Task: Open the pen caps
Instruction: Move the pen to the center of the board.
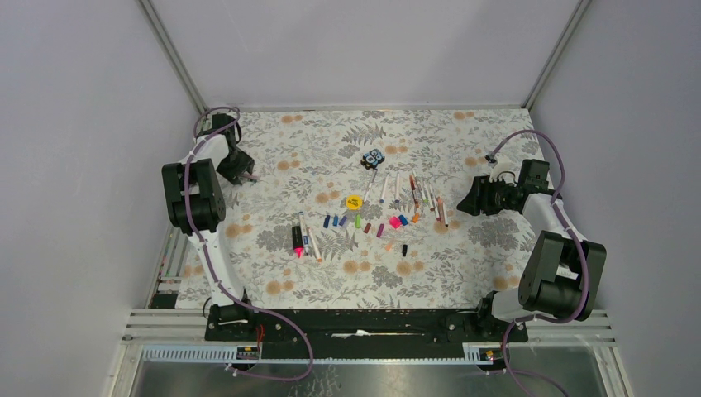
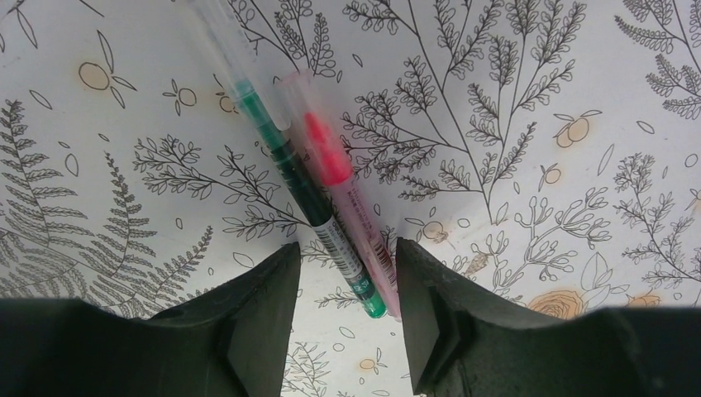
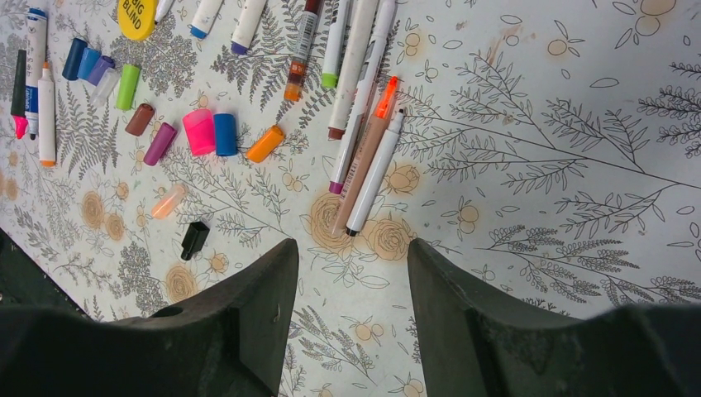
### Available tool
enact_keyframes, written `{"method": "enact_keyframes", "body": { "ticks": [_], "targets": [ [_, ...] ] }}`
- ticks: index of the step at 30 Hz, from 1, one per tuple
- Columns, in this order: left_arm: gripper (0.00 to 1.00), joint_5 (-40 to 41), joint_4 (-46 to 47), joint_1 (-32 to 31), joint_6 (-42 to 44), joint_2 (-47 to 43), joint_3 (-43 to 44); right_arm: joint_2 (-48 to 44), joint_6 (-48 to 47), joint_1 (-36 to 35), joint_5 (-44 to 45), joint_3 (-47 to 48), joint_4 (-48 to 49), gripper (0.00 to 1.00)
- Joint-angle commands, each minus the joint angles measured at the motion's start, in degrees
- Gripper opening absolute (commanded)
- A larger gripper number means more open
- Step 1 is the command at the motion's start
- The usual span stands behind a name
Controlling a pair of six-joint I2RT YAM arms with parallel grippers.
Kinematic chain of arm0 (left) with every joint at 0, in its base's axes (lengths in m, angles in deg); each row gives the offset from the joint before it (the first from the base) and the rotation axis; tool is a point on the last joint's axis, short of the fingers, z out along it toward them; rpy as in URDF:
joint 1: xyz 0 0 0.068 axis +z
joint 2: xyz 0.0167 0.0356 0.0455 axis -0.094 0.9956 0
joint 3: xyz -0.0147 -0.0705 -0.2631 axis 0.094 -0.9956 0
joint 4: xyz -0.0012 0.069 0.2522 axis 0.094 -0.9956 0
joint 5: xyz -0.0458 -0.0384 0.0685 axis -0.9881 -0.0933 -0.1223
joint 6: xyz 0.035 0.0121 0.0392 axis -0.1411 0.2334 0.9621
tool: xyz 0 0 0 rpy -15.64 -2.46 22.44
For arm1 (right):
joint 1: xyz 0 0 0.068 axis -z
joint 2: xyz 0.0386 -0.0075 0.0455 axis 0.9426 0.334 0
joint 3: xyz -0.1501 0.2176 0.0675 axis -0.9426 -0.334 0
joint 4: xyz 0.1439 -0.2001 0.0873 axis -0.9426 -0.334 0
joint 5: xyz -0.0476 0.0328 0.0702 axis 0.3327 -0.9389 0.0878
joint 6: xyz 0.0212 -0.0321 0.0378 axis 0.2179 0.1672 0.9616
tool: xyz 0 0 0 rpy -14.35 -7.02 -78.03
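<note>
Two pens lie side by side on the flowered cloth in the left wrist view, a green pen (image 2: 302, 186) and a pink pen (image 2: 331, 165), each with a clear cap over its far end. Their near ends lie between the fingers of my left gripper (image 2: 345, 248), which is open, with the pink barrel close to the right finger. In the top view the left gripper (image 1: 246, 175) is at the back left. My right gripper (image 3: 351, 244) is open and holds nothing. It hovers right of the pens (image 3: 355, 83) and of several loose pen caps (image 3: 198, 132).
A yellow disc (image 1: 354, 201) and a small black-and-blue block (image 1: 374, 157) sit behind the row of caps (image 1: 364, 223). A pink-and-black highlighter (image 1: 296, 240) lies left of them. A black cap (image 3: 194, 240) lies alone near the right gripper's left finger.
</note>
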Motion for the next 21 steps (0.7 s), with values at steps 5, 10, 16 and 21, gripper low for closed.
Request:
{"method": "enact_keyframes", "body": {
  "ticks": [5,10,16,21],
  "targets": [
    [0.51,-1.8,-0.9,0.5,3.8,-1.0,1.2,-1.0,-1.2,0.6,-1.4,1.6,-0.3,0.58],
    [0.44,-4.7,-0.9,0.3,7.5,-2.2,-1.1,-1.1,-1.3,0.7,-1.6,1.7,-0.6,0.58],
    [0.40,-5.3,-1.0,0.4,9.7,-3.3,-4.6,-1.3,-1.3,0.9,-1.9,1.7,-0.6,0.58],
    [0.38,-6.6,-0.4,-0.1,10.2,-5.2,-8.4,-1.7,-1.3,1.1,-2.2,1.7,-0.6,0.58]
  ]
}}
